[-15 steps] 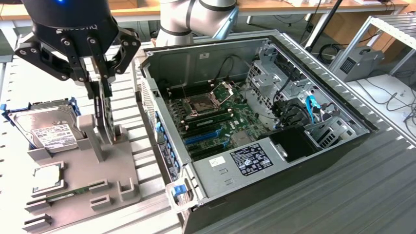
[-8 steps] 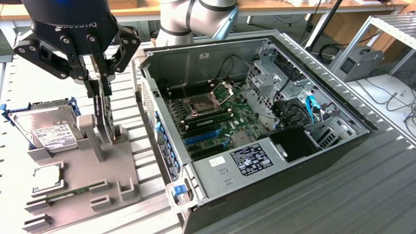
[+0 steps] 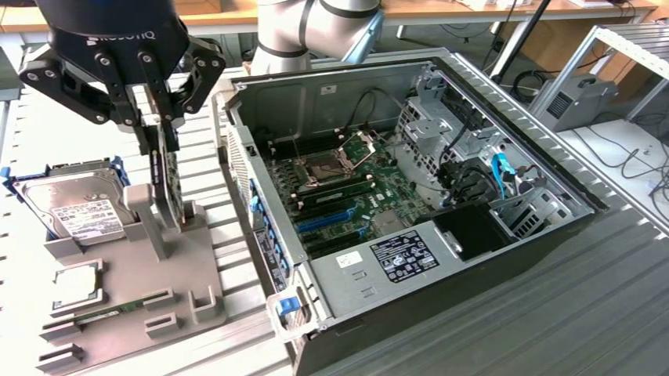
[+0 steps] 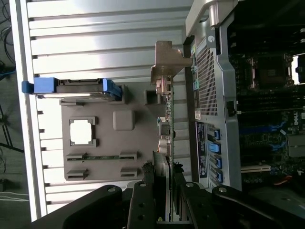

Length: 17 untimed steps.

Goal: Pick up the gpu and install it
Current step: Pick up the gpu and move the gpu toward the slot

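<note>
The pincer (image 3: 160, 129) is being held clenched on the upper edge of the gpu (image 3: 165, 176), with one finger on each face of the card. The gpu is standing on edge, upright, in the raised slot of the grey holder fixture (image 3: 157, 305), which is lying on the slatted counter (image 3: 585, 313) just beside the open computer case (image 3: 313, 94). Whether the lower edge of the card is being carried clear of the slot cannot be told. In the wrist view the card is being seen edge-on, with its silver bracket (image 4: 164, 62) at the end far from the fingers and close to the perforated case wall (image 4: 205, 62). The hard drive (image 3: 81, 210) is resting in its own cradle on the far side of the gpu from the case. Several faults are being judged possible. The grip is being taken on a narrow strip near one end of a thin card, so the card could pivot or slip between the fingers under its own weight. If the card is being drawn out at a slant, its lower edge could bind in the fixture and drag the fixture along. The bracket could strike the case wall during transfer. A tilted card could miss the blue expansion slot (image 3: 324, 222) and be pressed onto the motherboard (image 3: 366, 196) instead.
</note>
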{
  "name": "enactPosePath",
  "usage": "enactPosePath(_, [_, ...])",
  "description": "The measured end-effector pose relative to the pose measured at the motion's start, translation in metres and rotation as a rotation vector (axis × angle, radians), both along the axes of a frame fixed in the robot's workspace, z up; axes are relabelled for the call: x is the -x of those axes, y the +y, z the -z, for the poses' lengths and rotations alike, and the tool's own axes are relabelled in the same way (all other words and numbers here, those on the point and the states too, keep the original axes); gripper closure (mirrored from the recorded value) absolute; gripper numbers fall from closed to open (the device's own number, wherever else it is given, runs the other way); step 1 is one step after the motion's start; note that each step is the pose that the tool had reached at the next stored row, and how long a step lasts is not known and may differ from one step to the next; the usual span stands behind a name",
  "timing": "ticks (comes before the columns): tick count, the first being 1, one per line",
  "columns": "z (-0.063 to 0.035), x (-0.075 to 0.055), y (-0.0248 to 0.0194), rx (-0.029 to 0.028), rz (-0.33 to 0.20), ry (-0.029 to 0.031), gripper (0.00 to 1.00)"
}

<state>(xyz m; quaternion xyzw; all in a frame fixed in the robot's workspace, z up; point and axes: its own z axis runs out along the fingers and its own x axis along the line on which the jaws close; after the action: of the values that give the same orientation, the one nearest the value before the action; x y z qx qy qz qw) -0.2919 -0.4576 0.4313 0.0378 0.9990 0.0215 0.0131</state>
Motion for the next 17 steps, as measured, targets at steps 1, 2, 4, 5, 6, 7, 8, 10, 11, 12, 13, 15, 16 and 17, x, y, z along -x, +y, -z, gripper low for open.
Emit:
enactPosePath(1, [-0.0006, 0.000, 0.0000, 0.0000, 0.000, 0.0000, 0.74])
enactPosePath(2, [-0.0013, 0.000, 0.0000, 0.0000, 0.000, 0.0000, 0.74])
enactPosePath(4, [-0.0026, 0.000, 0.0000, 0.0000, 0.000, 0.0000, 0.74])
enactPosePath(5, [-0.0033, 0.000, 0.0000, 0.0000, 0.000, 0.0000, 0.74])
enactPosePath(6, [-0.0040, 0.000, 0.0000, 0.0000, 0.000, 0.0001, 0.74])
enactPosePath(7, [-0.0045, 0.000, 0.0000, 0.0000, 0.000, 0.0000, 0.74])
enactPosePath(8, [-0.0051, 0.000, 0.0000, 0.0000, 0.000, -0.0001, 0.74])
enactPosePath(10, [-0.0065, 0.000, 0.0000, 0.0000, 0.000, 0.0000, 0.74])
enactPosePath(11, [-0.0071, 0.000, 0.0000, 0.0000, 0.000, 0.0000, 0.74])
enactPosePath(12, [-0.0077, 0.000, 0.0000, 0.0000, 0.000, 0.0000, 0.74])
enactPosePath(13, [-0.0083, 0.000, 0.0000, -0.0001, 0.000, 0.0000, 0.74])
enactPosePath(15, [-0.0104, 0.000, 0.0000, 0.0000, 0.000, 0.0000, 0.74])
enactPosePath(16, [-0.0109, 0.000, 0.0000, 0.0000, 0.000, 0.0000, 0.74])
enactPosePath(17, [-0.0114, 0.000, 0.0000, -0.0001, 0.000, -0.0001, 0.74])
